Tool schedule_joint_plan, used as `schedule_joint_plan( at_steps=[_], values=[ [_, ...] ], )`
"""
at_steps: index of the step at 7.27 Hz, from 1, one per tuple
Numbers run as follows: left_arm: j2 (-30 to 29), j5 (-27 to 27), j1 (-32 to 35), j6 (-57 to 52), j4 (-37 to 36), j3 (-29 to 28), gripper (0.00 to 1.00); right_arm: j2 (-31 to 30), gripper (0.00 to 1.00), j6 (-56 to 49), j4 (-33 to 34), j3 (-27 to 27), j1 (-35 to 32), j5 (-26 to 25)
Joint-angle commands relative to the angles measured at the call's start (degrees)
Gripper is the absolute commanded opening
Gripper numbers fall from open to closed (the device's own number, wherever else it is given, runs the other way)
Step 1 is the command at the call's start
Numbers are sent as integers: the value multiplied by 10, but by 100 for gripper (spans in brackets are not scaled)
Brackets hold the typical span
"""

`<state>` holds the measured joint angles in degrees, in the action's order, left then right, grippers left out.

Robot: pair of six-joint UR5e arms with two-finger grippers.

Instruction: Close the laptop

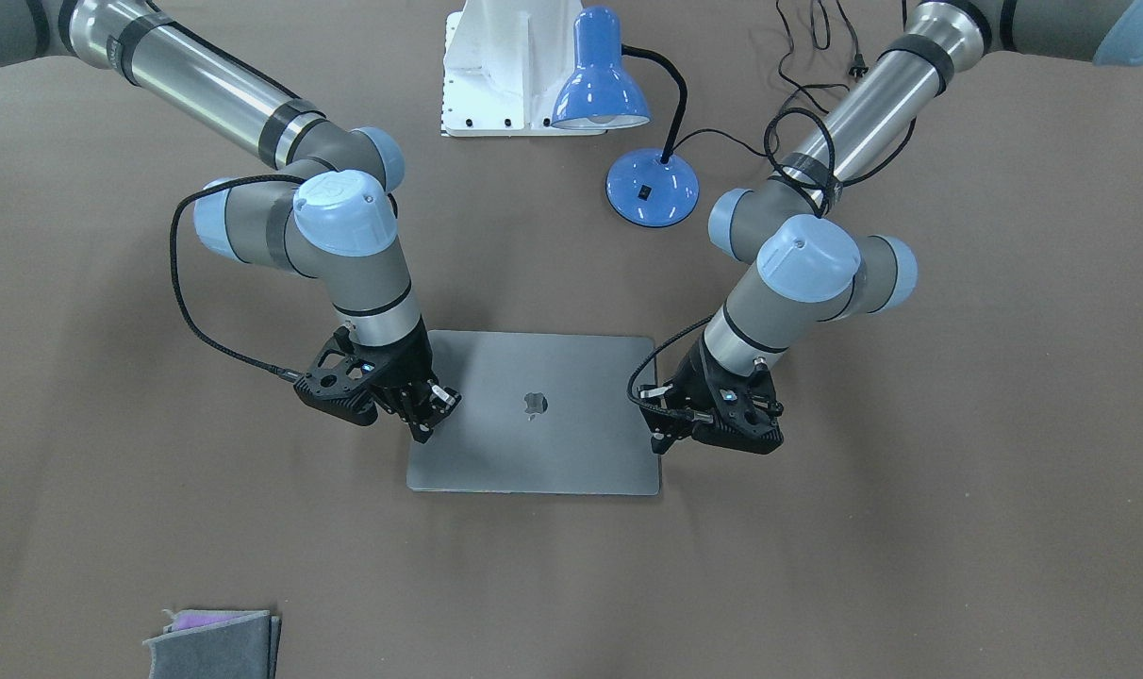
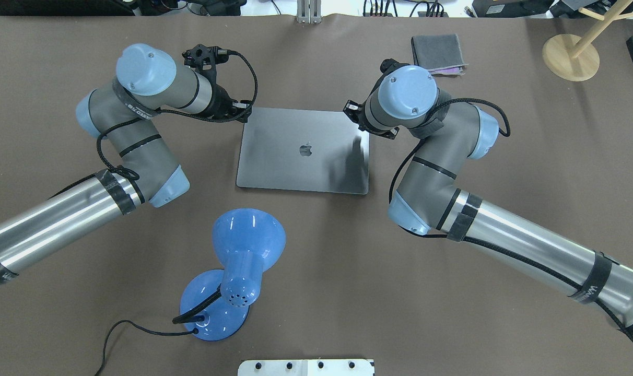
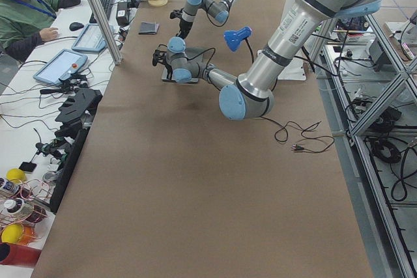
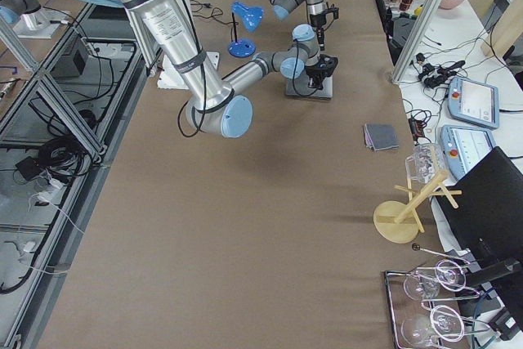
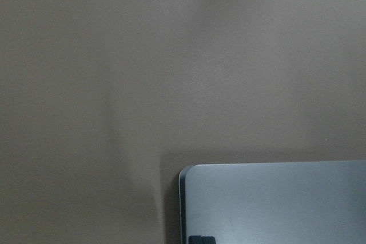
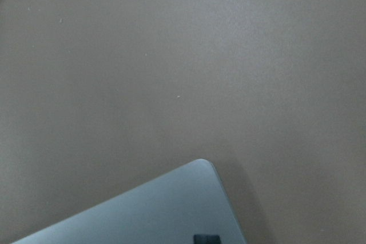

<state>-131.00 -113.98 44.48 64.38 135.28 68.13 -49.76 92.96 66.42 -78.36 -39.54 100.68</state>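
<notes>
The space-grey laptop (image 1: 534, 453) lies flat on the brown table with its lid down and the apple logo facing up; it also shows in the overhead view (image 2: 295, 167). My left gripper (image 1: 661, 438) is shut, with its tips just above the lid's far corner (image 5: 274, 204). My right gripper (image 1: 428, 422) is shut, with its tips just above the other far corner (image 6: 160, 210). Both wrists point down over the laptop's far edge (image 2: 301, 110). Neither gripper holds anything.
A blue desk lamp (image 2: 243, 245) stands on the robot's side of the laptop, its cord trailing off. A folded grey cloth (image 2: 436, 52) lies at the far right. A wooden stand (image 2: 570, 57) is at the far right corner. A white mount plate (image 1: 505, 66) sits near the robot base.
</notes>
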Motion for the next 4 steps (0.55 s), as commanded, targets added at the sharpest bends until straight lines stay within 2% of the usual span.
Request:
schedule_joint_plan(
  at_steps=[1,2,3,4],
  values=[
    [3,-97,50,-3,-114,84,0,-39,0,-66,42,-68,-72,104],
    [16,-141,81,-66,-176,129,57,-94,8,-127,82,-132,-104,112],
    [51,-148,98,-133,-219,174,98,-141,82,-205,111,-191,-126,117],
    [84,-152,131,-177,-273,221,99,-192,100,-267,128,-233,-154,132]
  ],
)
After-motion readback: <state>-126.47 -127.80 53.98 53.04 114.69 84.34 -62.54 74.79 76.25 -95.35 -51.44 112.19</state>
